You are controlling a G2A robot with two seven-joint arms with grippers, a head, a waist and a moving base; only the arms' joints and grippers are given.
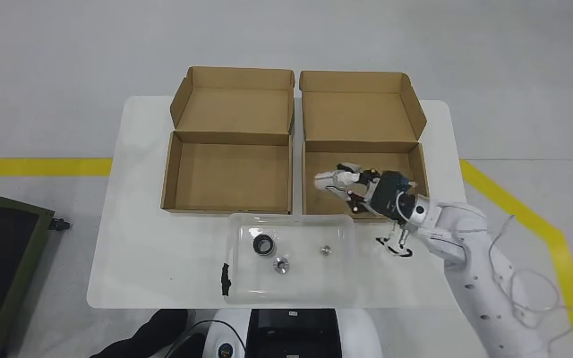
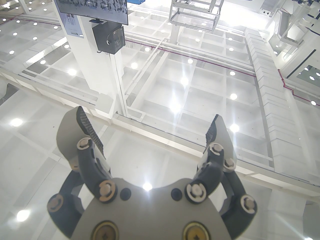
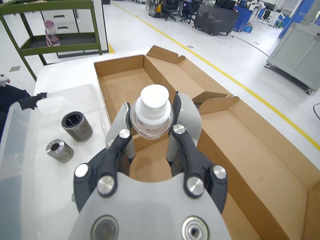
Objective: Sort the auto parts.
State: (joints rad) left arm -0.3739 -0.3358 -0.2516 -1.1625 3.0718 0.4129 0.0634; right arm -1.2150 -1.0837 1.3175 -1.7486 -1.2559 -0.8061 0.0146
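Observation:
My right gripper [image 3: 152, 116] is shut on a round auto part with a white cap and a clear base [image 3: 153, 101]. It hangs over the left part of the right cardboard box [image 1: 358, 148], near the wall shared with the left cardboard box [image 1: 228, 174]; the top view has the part [image 1: 320, 182] in the gripper [image 1: 336, 177]. A clear plastic tray [image 1: 237, 224] in front of the boxes holds a dark bearing sleeve [image 1: 264, 243], a metal cylinder [image 1: 282, 265] and a small metal piece [image 1: 327, 250]. My left gripper [image 2: 148, 123] points up at the ceiling, open and holding nothing.
Both boxes have their lids folded back toward the table's far edge. The right box floor [image 3: 250, 146] and the left box floor [image 3: 120, 86] are bare. A black clip [image 1: 224, 279] sits on the tray's left rim. A green rack [image 3: 50, 13] stands beyond the table's left end.

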